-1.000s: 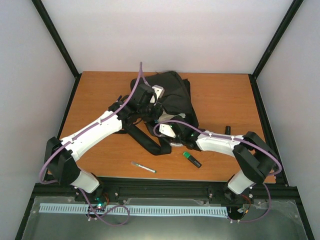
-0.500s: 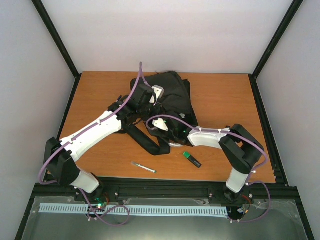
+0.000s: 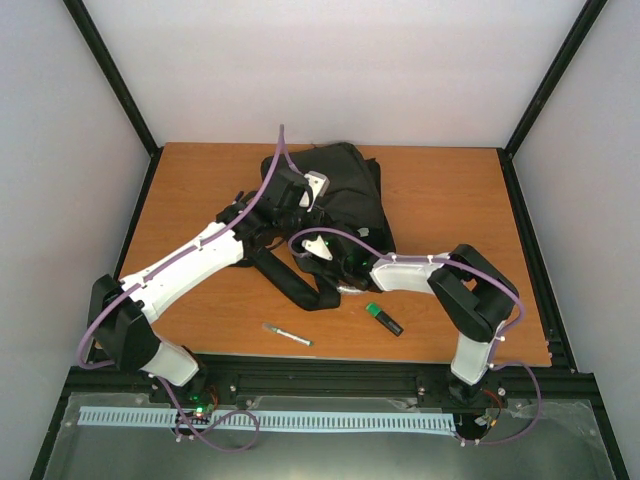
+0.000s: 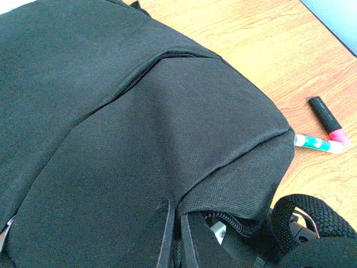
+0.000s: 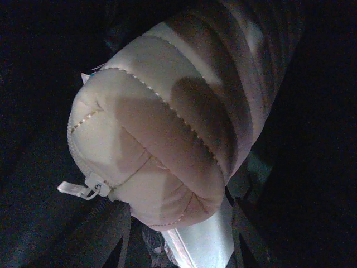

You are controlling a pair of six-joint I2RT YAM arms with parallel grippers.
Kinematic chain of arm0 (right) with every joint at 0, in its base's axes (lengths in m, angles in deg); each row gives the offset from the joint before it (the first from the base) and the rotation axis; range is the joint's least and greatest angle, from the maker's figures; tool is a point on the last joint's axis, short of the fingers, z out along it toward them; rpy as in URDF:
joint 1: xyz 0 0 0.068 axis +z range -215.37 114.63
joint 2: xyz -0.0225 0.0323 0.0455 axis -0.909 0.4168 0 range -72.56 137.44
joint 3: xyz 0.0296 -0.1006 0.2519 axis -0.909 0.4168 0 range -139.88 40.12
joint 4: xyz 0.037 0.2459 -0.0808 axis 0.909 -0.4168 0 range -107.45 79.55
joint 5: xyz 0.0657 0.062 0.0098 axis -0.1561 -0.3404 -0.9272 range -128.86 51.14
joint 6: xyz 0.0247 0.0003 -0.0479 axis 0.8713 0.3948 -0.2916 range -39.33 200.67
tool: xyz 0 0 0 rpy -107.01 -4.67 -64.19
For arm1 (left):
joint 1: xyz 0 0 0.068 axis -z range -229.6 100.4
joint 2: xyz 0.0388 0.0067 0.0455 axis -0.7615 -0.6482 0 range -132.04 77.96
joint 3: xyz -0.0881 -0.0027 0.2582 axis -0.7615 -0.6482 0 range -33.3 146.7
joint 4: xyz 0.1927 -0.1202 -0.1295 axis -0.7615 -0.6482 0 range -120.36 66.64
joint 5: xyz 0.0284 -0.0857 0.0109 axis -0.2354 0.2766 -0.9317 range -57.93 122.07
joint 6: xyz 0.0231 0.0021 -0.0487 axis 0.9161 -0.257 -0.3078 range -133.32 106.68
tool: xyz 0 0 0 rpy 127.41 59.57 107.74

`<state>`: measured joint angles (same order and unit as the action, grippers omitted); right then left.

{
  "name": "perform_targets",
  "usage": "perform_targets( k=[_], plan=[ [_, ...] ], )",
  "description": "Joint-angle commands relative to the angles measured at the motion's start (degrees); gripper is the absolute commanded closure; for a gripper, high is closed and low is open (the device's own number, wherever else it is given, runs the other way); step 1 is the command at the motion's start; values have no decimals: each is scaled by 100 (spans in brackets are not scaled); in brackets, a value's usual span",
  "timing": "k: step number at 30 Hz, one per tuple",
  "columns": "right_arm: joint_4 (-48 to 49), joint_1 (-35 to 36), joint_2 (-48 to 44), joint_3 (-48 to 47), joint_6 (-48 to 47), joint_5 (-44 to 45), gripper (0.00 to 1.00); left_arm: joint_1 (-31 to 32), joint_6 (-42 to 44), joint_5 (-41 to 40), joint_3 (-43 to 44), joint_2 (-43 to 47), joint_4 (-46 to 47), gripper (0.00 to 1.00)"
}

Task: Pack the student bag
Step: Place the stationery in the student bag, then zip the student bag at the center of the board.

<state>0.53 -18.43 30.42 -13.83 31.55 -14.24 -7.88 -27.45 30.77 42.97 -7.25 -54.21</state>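
Sitting inside student bag (image 3: 345,185): cream pouch (image 5: 162,139), right jaws around it.

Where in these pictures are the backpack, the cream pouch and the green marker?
student bag (image 3: 345,180), top view, black fabric body.
cream pouch (image 5: 162,139), right wrist view, quilted zipped end.
green marker (image 3: 383,318), top view, middle of barrel.
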Motion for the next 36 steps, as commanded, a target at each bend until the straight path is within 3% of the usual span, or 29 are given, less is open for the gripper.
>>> perform_targets(
  k=[1,9,13,15,16,18,19,25,29,32,36],
  plan=[
    [282,39,-176,43,197,-156,50,21,-87,251,47,217,505,99],
    [-1375,87,-860,-71,716,-1030,43,21,-4,-361,46,110,356,99],
    [-2257,87,-1596,154,950,-1485,39,21,43,-364,124,50,126,88],
    [-2544,87,-1977,344,1095,-1643,38,21,97,-267,117,77,114,72],
    [-2747,89,-2186,417,1150,-1797,37,21,116,-215,109,97,109,55],
    [-3167,88,-2592,554,1227,-2169,37,20,6,-325,47,191,124,4],
    [-3345,88,-2807,634,1257,-2319,37,21,-28,-361,-14,256,150,1],
    [-4148,80,-4140,944,1432,-2925,34,-72,-555,-855,-43,449,-431,0],
    [-4459,-156,-4777,955,1614,-3203,31,-119,-843,-1654,-327,719,-801,0],
    [-4586,-511,-5040,933,1724,-3340,28,-135,-831,-1888,-926,1239,-511,0],
    [-4580,-799,-5217,911,1994,-3493,15,-137,-933,-1544,-1816,1944,30,0]
  ],
)
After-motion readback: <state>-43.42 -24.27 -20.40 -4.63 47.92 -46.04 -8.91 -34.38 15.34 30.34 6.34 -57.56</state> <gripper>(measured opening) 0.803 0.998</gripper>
